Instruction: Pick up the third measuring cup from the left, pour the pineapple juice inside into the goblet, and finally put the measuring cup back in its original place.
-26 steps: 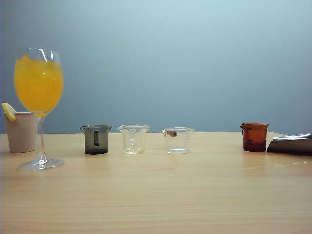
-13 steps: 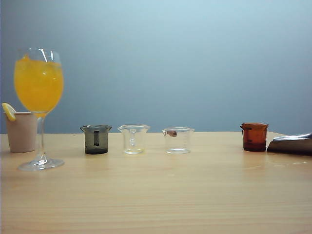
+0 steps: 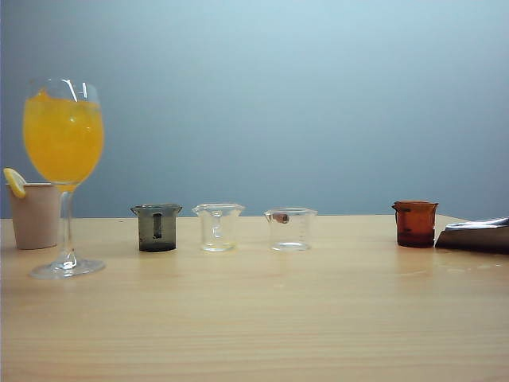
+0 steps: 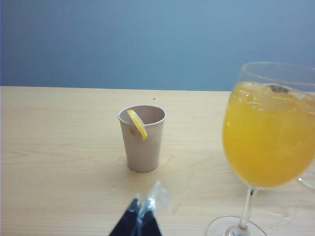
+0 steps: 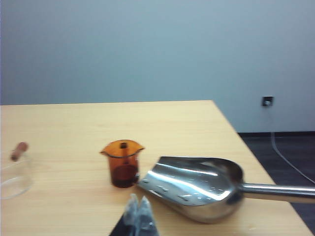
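Note:
The third measuring cup (image 3: 290, 229), clear with a reddish-brown mark at its rim, stands upright on the table (image 3: 254, 318) right of centre. It looks clear, and I cannot make out any pineapple juice in it. A sliver of it (image 5: 12, 173) shows in the right wrist view. The goblet (image 3: 64, 135) stands far left, its bowl (image 4: 268, 137) full of orange-yellow drink. My left gripper (image 4: 142, 206) hovers shut and empty in front of the goblet. My right gripper (image 5: 139, 204) is shut and empty, well to the right of the cup. Neither gripper shows in the exterior view.
A smoky grey cup (image 3: 157, 228) and a plain clear cup (image 3: 218, 227) stand left of the third cup. An amber cup (image 3: 415, 224) and a steel scoop (image 5: 197, 187) lie far right, near the table's edge. A beige cup with a lemon slice (image 4: 142, 137) sits behind the goblet.

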Available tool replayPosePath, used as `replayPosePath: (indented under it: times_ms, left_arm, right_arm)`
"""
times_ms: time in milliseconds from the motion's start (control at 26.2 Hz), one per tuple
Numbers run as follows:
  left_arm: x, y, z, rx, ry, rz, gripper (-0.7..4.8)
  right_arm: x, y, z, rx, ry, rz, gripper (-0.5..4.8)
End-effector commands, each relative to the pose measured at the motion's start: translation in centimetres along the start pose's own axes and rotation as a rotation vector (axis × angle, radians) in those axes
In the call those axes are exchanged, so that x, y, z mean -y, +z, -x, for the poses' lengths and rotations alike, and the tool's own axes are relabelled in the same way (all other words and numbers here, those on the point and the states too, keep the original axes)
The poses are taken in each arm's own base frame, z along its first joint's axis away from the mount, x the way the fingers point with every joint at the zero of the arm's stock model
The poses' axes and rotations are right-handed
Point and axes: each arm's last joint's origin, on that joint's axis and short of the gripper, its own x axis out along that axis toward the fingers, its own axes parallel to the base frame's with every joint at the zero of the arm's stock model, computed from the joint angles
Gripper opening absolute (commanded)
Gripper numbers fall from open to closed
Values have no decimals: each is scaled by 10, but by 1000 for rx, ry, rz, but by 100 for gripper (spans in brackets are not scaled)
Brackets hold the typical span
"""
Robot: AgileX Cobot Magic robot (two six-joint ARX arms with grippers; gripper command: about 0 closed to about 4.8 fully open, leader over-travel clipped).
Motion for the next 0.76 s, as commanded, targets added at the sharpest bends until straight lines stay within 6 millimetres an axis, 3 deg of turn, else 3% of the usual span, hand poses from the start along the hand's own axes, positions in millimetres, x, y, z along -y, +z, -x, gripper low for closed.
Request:
replayPosePath:
  times_ms: [38, 764]
  left_arm:
    - [0, 2, 0, 12, -4, -7, -2]
    - [0, 2, 0, 12, -5, -7, -2]
  right_arm:
    - [0, 1, 0, 14, 13, -5, -5]
    - [0, -3, 0, -17, 5, -3, -5]
